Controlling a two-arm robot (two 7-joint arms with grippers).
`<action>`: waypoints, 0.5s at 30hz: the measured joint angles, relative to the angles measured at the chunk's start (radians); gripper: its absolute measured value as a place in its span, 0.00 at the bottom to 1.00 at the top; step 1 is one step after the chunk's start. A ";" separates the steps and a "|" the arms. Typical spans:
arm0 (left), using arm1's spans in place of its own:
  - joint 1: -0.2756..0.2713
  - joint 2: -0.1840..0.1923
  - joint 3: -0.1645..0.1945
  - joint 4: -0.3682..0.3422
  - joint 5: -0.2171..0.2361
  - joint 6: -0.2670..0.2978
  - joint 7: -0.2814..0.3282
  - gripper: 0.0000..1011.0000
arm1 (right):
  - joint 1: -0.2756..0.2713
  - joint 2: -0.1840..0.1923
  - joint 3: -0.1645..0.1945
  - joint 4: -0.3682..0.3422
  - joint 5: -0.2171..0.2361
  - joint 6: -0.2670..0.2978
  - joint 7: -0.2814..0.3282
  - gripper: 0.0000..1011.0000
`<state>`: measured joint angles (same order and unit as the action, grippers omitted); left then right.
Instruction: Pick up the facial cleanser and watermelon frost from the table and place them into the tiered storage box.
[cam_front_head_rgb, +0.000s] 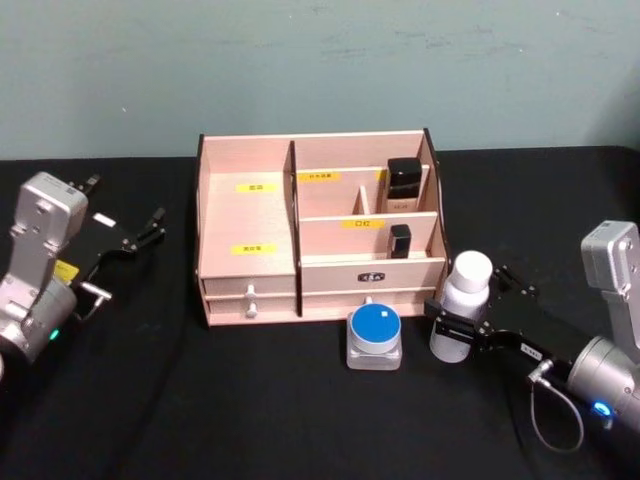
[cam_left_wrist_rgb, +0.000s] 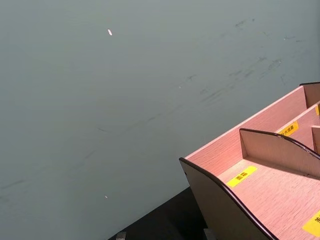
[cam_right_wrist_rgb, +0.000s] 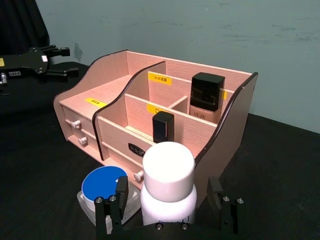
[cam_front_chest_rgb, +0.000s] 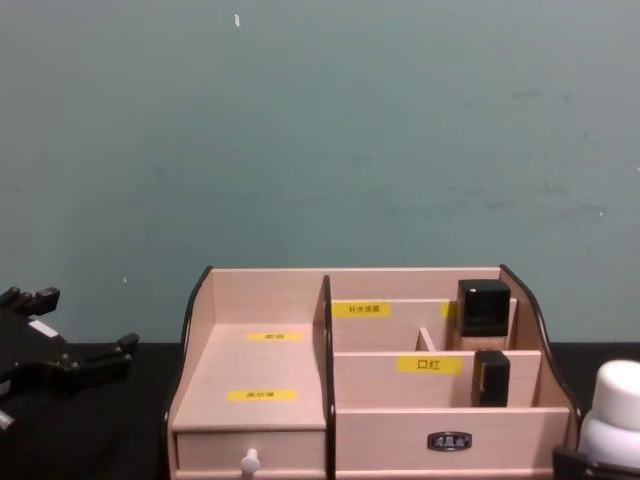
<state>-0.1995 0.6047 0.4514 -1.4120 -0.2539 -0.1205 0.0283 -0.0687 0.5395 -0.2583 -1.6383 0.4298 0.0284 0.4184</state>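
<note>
Right gripper (cam_front_head_rgb: 463, 328): spread, straddling the white capped bottle (cam_right_wrist_rgb: 168, 175), taken for the facial cleanser. Fingers (cam_right_wrist_rgb: 121, 194) either side of the body below the cap, slim gaps visible in the right wrist view, so not yet clamped. Bottle upright on the black table (cam_front_head_rgb: 250, 410), between the fingers, touching neither as far as can be told.

Just left of the gripper: square jar with blue lid (cam_front_head_rgb: 374, 335), probably the watermelon frost, close beside the nearer finger. Ahead and to the left: tiered storage box (cam_front_head_rgb: 330, 292), front right corner near the bottle. Rear right cells holding two black-capped containers (cam_front_head_rgb: 404, 185); wide stepped left side bare.

Step in hand, by judgement: securing the bottle. Close squarely on the body, not the cap; keep the near finger off the jar while closing. Lift straight up until clear of the curved side panel before swinging left over the box. Keep upright. Tall and narrow, likely to tip if dropped, so lower into a cell before letting go.

Left gripper (cam_right_wrist_rgb: 66, 63): far off to the left, beyond the box, spread and idle.
</note>
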 joint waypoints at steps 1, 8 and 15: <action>0.000 0.000 0.000 0.000 0.000 0.000 0.000 0.99 | 0.001 -0.001 -0.001 0.001 0.000 0.001 0.000 0.99; 0.000 0.000 0.000 0.000 0.000 0.000 0.000 0.99 | 0.011 -0.007 -0.009 0.006 -0.015 0.005 -0.003 0.99; 0.000 0.000 0.000 0.000 0.000 0.000 0.000 0.99 | 0.011 -0.007 -0.010 0.006 -0.016 0.005 -0.004 0.99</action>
<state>-0.1995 0.6046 0.4514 -1.4120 -0.2539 -0.1205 0.0283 -0.0572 0.5328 -0.2679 -1.6319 0.4140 0.0335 0.4140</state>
